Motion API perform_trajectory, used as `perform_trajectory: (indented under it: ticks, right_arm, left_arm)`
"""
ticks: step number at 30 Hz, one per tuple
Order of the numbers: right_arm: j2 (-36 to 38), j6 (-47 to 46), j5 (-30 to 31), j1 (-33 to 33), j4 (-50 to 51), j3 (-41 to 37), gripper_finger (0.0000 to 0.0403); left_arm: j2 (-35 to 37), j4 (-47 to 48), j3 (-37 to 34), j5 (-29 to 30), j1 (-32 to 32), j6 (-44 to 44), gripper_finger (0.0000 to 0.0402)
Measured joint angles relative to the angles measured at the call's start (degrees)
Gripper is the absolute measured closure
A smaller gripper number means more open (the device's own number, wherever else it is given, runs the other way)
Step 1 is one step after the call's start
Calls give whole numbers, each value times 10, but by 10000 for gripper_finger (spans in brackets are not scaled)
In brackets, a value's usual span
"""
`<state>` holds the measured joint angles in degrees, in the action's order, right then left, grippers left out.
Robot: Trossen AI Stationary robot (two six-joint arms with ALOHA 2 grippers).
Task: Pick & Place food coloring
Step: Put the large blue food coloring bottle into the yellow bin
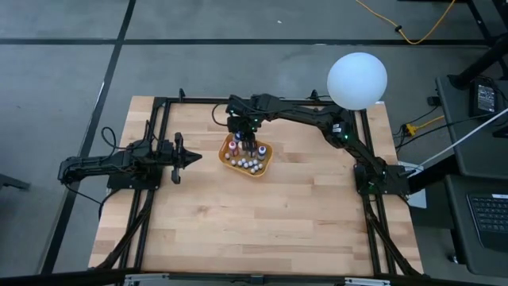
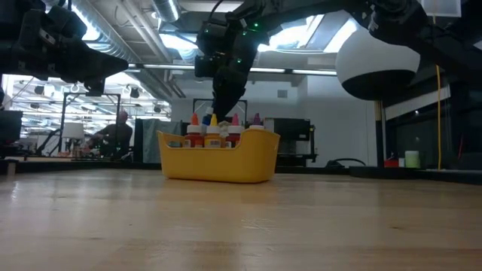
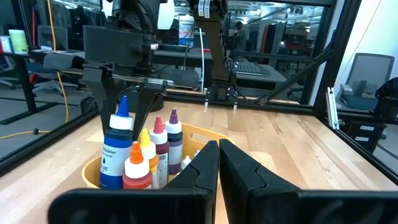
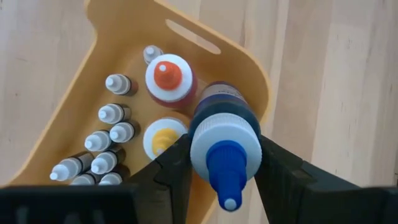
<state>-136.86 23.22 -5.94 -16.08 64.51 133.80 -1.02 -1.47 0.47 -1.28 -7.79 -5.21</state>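
Note:
An orange-yellow tray (image 1: 267,161) stands at the table's middle, toward the far edge, with several food coloring bottles upright in it. Among them are orange-topped (image 4: 168,74), yellow-topped (image 4: 163,137) and purple-topped (image 3: 173,127) ones and small white-capped ones (image 4: 106,134). My right gripper (image 1: 248,143) reaches down over the tray, part open around a blue-tipped bottle (image 4: 224,155) by the tray's wall (image 4: 264,93). My left gripper (image 1: 194,156) waits shut at the table's left, pointing level at the tray (image 3: 93,171). My right gripper has the blue-tipped bottle between its two fingers, one on each side of the white cap (image 4: 205,140). The fingers (image 3: 102,93) come steeply from above. The bottle (image 3: 118,143) stays upright, its lower end below the tray's rim. Whether it stands on the tray's floor cannot be told.
A black frame (image 1: 159,103) runs along the table's left, right and far sides. A white globe (image 1: 357,79) sits above the right arm. Bare wood (image 1: 254,230) stretches between the tray and the near edge.

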Motion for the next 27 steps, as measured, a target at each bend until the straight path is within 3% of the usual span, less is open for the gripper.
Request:
perform_trajectory:
  ticks: [19,27]
  right_arm:
    - [-14,12,-4,-3,-21,1,253]
    - [-24,12,-1,-4,-9,-1,233]
  left_arm:
    - [0,0,0,0,0,0,395]
    - [0,0,0,0,0,0,391]
